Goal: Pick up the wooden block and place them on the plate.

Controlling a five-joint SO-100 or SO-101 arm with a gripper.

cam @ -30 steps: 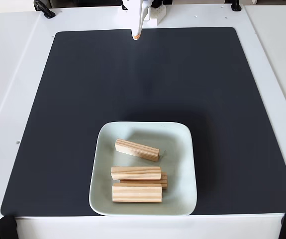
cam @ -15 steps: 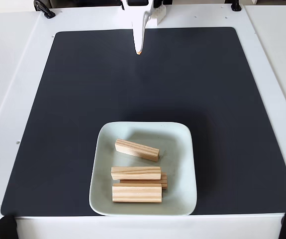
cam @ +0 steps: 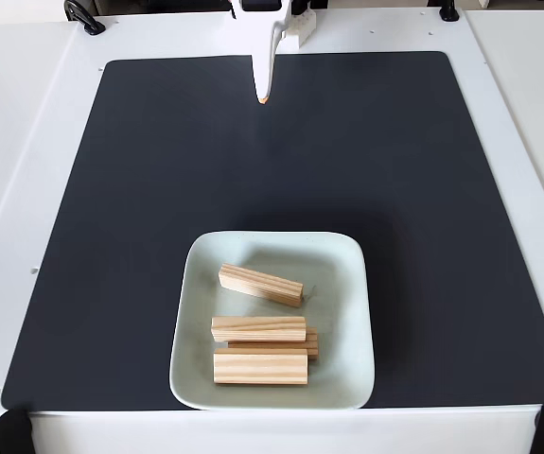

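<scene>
Since a second ago, the white gripper [cam: 264, 95] has dropped from the mat's far edge to hang a little farther over the dark surface; over the last half second it has barely shifted. Seen in the fixed view, its fingers come down as one narrow white taper ending in an orange tip, so whether any gap stands between them cannot be told, and nothing is seen in its hold. Behind it, the arm's white base [cam: 295, 26] sits at the far edge of the table, just off the mat.

Below the gripper stretches the black mat [cam: 139, 189], bare across its far half and laid over the white table [cam: 26, 142]. Well apart from the gripper, near the mat's front edge and slightly left of its middle, rests the plate [cam: 347, 284], pale mint-white and square with rounded corners. All the wooden blocks lie inside it. One wooden block [cam: 260, 285] lies alone across the plate's middle, tilted down to the right. Nearer the front, a second block [cam: 258, 328] lies level on top of a third block [cam: 311, 344], of which only a thin strip and the right end show. A fourth block [cam: 260, 367] lies level just in front of that pair, close to the plate's front rim. Black clamps [cam: 13, 430] grip the table's front corners.
</scene>
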